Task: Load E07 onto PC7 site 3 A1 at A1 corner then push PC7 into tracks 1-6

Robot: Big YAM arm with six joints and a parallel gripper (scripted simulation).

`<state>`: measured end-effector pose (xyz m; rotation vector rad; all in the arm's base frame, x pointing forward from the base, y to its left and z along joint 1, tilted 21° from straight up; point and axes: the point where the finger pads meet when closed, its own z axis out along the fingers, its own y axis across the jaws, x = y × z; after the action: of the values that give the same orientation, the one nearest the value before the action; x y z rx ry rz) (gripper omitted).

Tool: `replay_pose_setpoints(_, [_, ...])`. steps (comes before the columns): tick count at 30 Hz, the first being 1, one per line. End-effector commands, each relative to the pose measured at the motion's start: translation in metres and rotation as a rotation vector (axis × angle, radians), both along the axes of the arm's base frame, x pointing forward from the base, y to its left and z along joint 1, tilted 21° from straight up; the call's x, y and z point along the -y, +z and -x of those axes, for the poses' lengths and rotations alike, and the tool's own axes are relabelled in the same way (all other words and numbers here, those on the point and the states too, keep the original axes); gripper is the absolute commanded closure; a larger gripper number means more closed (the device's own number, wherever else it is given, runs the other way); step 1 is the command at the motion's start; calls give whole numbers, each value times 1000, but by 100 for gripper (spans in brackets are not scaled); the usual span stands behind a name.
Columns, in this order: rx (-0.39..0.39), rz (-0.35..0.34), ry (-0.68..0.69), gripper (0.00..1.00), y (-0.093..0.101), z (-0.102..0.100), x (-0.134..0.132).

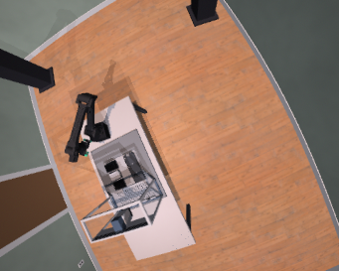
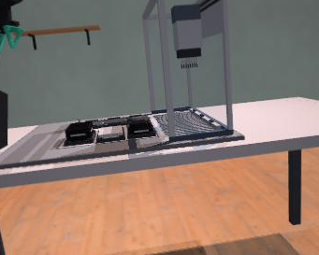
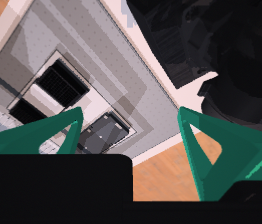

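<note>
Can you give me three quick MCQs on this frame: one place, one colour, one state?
1. Where is the gripper?
A. high above the table's near end
B. down on a nest
C. inside the tall frame

2. What colour are the gripper's fingers?
A. orange
B. green
C. white

3. How does the gripper stand?
A. shut on a plate
B. shut on nothing
C. open, holding nothing

Answers:
1 A: the exterior view shows it well above the table, clear of the grey frame.
2 B: both fingers are green in the wrist view.
3 C: the fingers stand wide apart with only the deck far below between them.
</note>
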<state>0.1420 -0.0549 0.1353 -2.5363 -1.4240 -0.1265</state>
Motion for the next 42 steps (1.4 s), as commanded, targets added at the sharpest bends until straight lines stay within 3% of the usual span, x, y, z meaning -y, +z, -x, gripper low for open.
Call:
replay_pose_setpoints(1, [5,3,0,0,2,-2,1])
replay_pose_setpoints(17, [5,3,0,0,2,-2,1])
replay_pose_setpoints(18, [72,36,53,0,21,-27,12])
replay_pose_setpoints(24, [131,27,245,0,17,-66,14])
replay_pose_setpoints(25, [140,26,277,0,17,-68,14])
replay_pose_setpoints(26, [101,-9,308,0,-3,-50,5])
replay_pose_setpoints(28, [167,22,374,0,14,-82,13])
replay_pose_setpoints(35, [203,7,533,0,5,-100,8])
replay_pose_setpoints(37, [232,11,598,0,6,-115,8])
replay_pose_setpoints(38, [241,10,630,0,6,-115,8])
replay_pose_setpoints(39, [221,-16,660,0,-7,-103,3])
replay_pose_setpoints(40, [259,7,694,0,4,-122,7])
replay_pose_setpoints(42, [278,4,758,0,1,-131,4])
